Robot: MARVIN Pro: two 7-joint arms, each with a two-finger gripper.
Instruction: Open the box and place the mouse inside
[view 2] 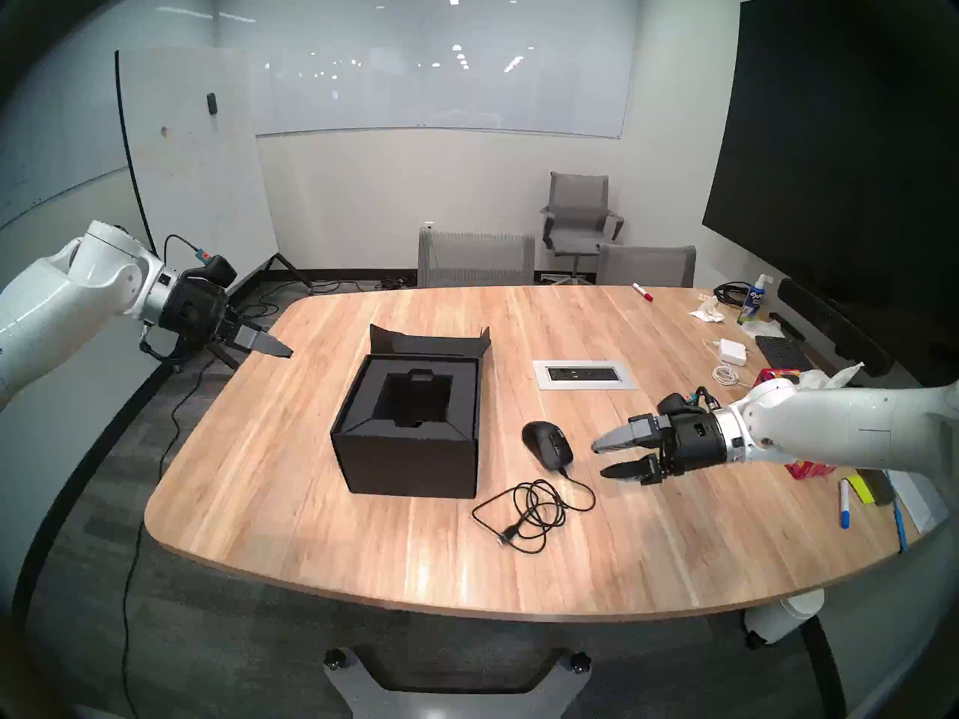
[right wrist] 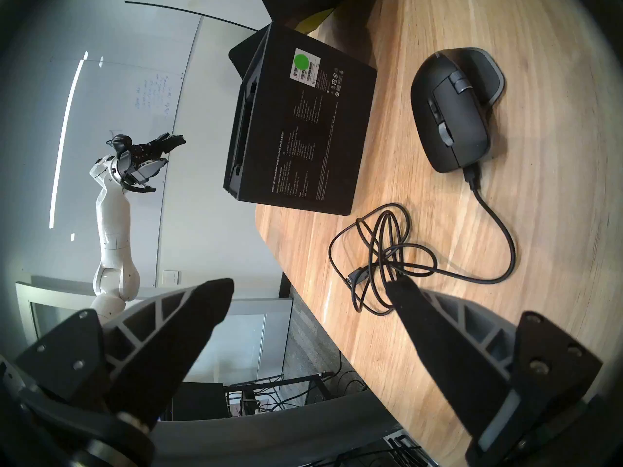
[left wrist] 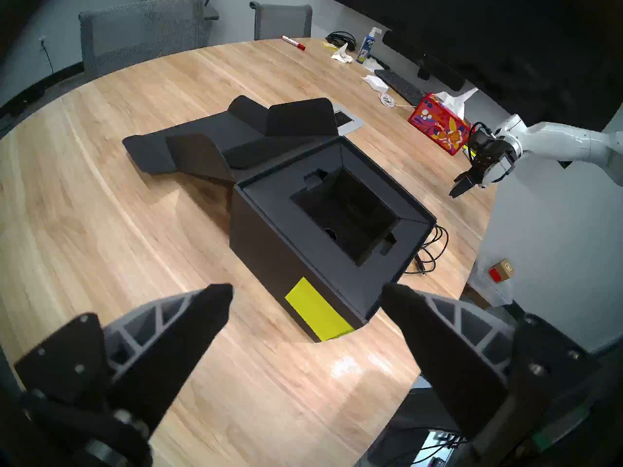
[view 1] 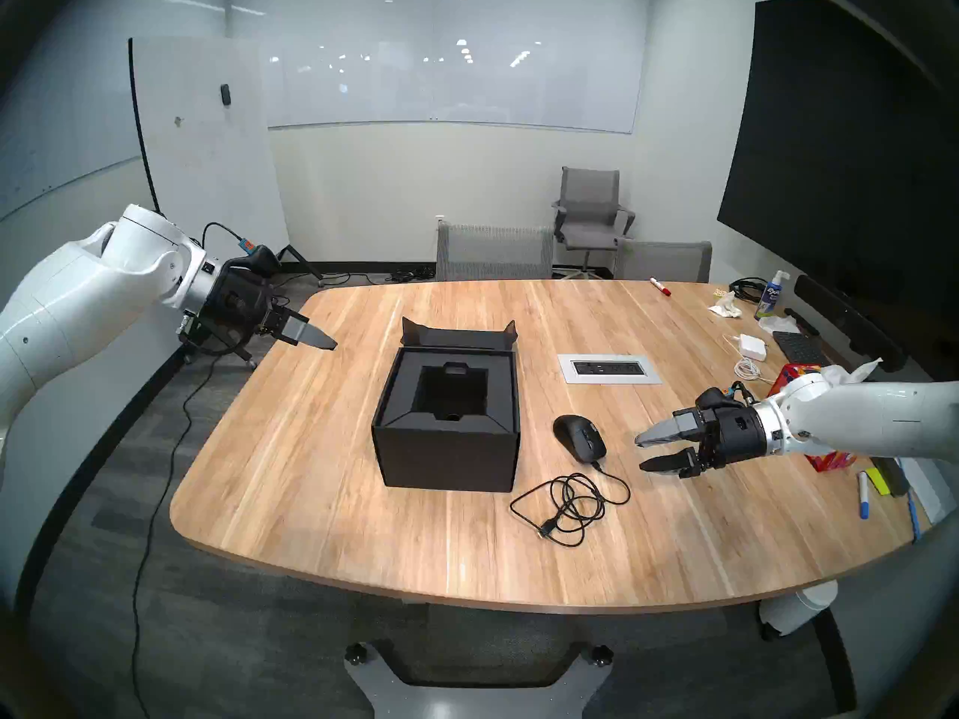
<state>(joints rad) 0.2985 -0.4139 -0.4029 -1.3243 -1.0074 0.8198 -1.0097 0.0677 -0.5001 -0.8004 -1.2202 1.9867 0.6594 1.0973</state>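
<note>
The black box (view 1: pixel 446 451) stands mid-table with its flap lid (view 1: pixel 459 334) folded back and a black foam insert with an empty well (left wrist: pixel 350 217) showing. A yellow-green note (left wrist: pixel 317 309) is stuck on its side. The black mouse (view 1: pixel 579 437) lies on the table just right of the box, its thin cable (view 1: pixel 571 502) coiled in front. My right gripper (view 1: pixel 643 451) hovers open a short way right of the mouse, empty. My left gripper (view 1: pixel 327 343) is open and empty over the table's left edge, well clear of the box.
A grey cable port (view 1: pixel 610 369) is set into the table behind the mouse. At the right side lie a red floral tissue box (left wrist: pixel 438 124), a white charger (view 1: pixel 752 347), a keyboard (view 1: pixel 799 347), a spray bottle (view 1: pixel 770 292) and markers (view 1: pixel 863 500). Chairs (view 1: pixel 493 253) stand behind.
</note>
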